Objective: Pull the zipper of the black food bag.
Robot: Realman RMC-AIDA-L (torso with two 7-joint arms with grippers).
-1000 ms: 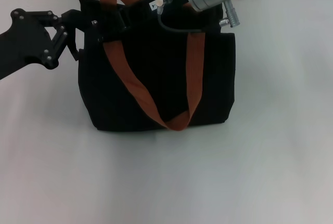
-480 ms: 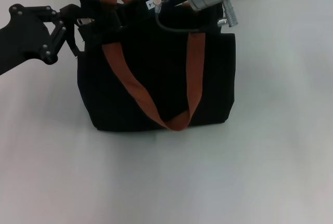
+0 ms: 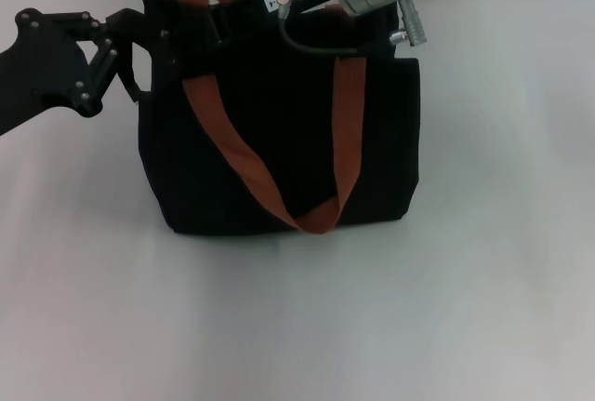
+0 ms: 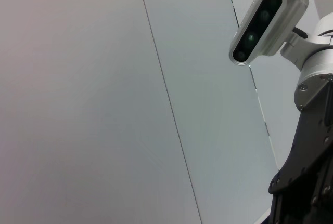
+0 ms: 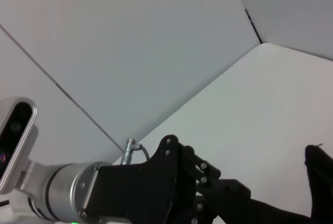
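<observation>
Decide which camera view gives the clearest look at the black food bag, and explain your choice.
The head view: the whole black food bag shows, standing on the table with its orange handles draped over the front. The left wrist view shows none of it, only wall and robot parts. The right wrist view shows an arm and gripper along the bottom edge, and a small piece of the bag at the bottom right.

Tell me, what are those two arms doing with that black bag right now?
Left gripper at the black food bag top left corner. Right gripper reaching across its top, fingers hidden. Zipper not visible.
</observation>
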